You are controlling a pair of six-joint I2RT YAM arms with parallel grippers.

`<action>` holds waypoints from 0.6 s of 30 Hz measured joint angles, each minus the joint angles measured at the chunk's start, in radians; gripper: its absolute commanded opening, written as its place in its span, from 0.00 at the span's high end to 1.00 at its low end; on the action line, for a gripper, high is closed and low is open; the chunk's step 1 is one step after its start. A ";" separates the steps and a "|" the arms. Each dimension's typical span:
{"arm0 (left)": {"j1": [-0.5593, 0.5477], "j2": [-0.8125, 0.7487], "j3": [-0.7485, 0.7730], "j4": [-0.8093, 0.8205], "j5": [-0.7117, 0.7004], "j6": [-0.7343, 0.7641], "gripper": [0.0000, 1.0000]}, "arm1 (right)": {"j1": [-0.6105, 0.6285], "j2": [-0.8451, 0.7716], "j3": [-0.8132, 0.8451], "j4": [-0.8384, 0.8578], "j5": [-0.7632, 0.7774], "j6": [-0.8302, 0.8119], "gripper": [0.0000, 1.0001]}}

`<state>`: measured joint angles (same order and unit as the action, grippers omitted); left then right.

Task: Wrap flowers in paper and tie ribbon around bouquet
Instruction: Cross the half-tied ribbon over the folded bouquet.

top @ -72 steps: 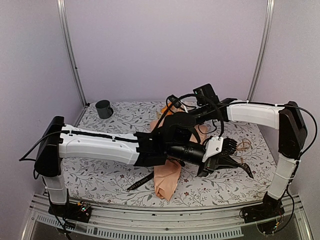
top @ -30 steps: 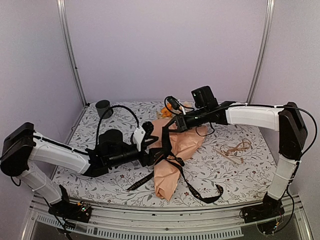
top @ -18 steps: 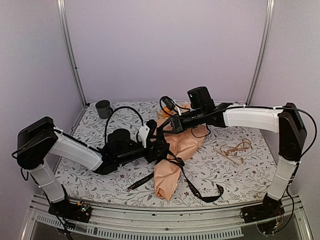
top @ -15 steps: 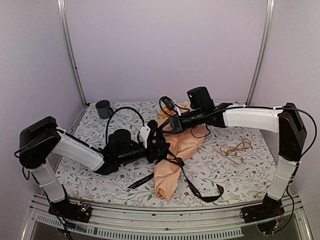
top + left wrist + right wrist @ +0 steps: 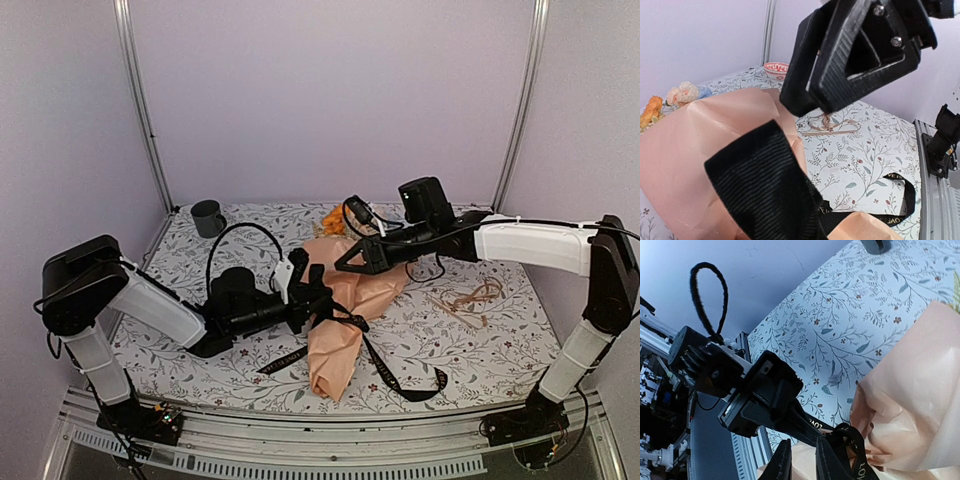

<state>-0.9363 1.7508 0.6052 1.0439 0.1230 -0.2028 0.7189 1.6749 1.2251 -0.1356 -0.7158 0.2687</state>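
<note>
Left fingers [image 5: 315,298] clamp ribbon [image 5: 765,185] beside bouquet [image 5: 335,350]; right fingers [image 5: 782,464] narrowly parted, ribbon just beyond tips.

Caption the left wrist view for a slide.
Black ribbon stretched over the peach paper, right gripper close above.

Table [image 5: 190,355], floral white cover. Behind it a plain lilac wall [image 5: 330,100]; two silver uprights [image 5: 143,110] rise from its back corners. Even light.
</note>
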 measured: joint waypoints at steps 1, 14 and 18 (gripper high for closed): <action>0.000 0.000 -0.004 0.005 0.000 -0.001 1.00 | -0.002 -0.001 -0.011 -0.002 0.003 -0.006 0.88; 0.000 -0.006 -0.029 0.053 0.000 -0.008 1.00 | 0.054 0.111 -0.061 -0.073 0.132 -0.031 0.72; 0.000 -0.006 -0.031 0.060 0.000 -0.008 1.00 | 0.055 0.130 -0.061 -0.077 0.165 -0.041 0.73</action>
<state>-0.9363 1.7451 0.5743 1.1034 0.1230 -0.2108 0.7734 1.8053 1.1637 -0.2131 -0.5507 0.2276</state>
